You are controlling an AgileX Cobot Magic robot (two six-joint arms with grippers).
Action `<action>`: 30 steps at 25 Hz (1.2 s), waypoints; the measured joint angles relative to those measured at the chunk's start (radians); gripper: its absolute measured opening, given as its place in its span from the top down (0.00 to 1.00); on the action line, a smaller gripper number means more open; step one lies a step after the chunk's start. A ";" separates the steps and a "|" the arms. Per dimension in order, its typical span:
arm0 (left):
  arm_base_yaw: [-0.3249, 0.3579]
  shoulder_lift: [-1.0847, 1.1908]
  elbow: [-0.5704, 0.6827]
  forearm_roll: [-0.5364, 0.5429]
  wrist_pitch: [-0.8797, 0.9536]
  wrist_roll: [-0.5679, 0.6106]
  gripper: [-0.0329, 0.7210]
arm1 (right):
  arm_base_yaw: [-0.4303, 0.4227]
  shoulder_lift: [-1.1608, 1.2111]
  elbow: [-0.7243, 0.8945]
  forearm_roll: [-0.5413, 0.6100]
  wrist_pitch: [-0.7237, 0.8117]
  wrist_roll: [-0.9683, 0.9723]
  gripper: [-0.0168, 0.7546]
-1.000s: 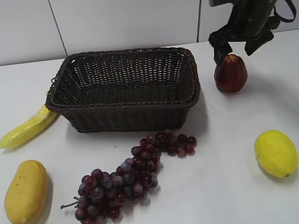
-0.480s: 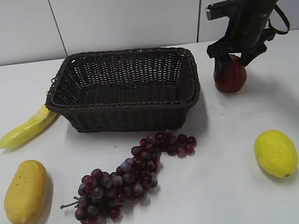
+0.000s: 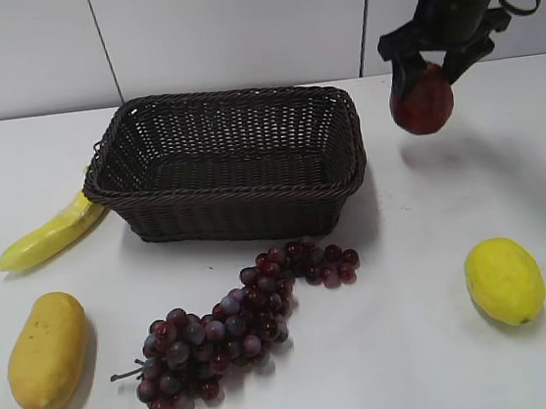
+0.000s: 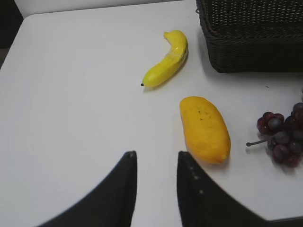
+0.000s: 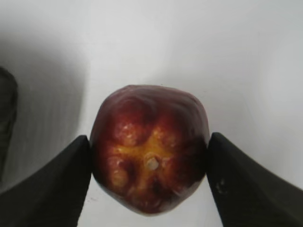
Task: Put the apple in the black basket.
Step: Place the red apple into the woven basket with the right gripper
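Right gripper is pinching the apple from both sides; in the right wrist view the two dark fingers are pressing against the fruit's flanks, with the lobed top and its orange-yellow patch facing the camera. The apple is hanging clear of the worktop, its shadow lying on the white surface below and to the right of it. It is sitting to the right of the black basket, beyond the basket's right rim and not over its interior. The basket is resting upright on the worktop.

Left gripper is hovering above bare worktop with its jaws slightly spread and nothing between them. Ahead of it in the left wrist view, a mango is lying on the surface, a banana is lying farther off near the basket's corner, and part of a grape bunch is showing at the right edge.

In the exterior view the grape bunch is lying in front of the basket, close to its front wall. A lemon is lying at the front right, well apart from the apple.
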 joint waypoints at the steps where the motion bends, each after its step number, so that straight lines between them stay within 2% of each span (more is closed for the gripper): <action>1: 0.000 0.000 0.000 0.000 0.000 0.000 0.66 | 0.000 -0.023 -0.007 0.005 0.003 0.000 0.28; 5: 0.000 0.000 0.000 0.000 0.000 0.000 0.66 | 0.004 -0.151 -0.017 0.090 0.010 -0.033 0.28; 8: 0.000 0.000 0.000 0.000 0.000 0.000 0.66 | 0.036 -0.223 -0.021 0.141 0.015 -0.057 0.28; 13: 0.000 0.000 0.000 0.000 0.000 0.000 0.66 | 0.163 -0.251 -0.022 0.155 0.009 -0.080 0.28; 17: 0.000 0.000 0.000 0.000 0.000 0.000 0.66 | 0.273 -0.223 -0.022 0.157 -0.049 -0.099 0.28; 21: 0.000 0.000 0.000 0.000 0.000 0.000 0.66 | 0.340 -0.151 -0.022 0.138 -0.094 -0.106 0.28; 30: 0.000 0.000 0.000 0.000 0.000 0.000 0.67 | 0.356 0.070 -0.022 0.105 -0.164 -0.119 0.28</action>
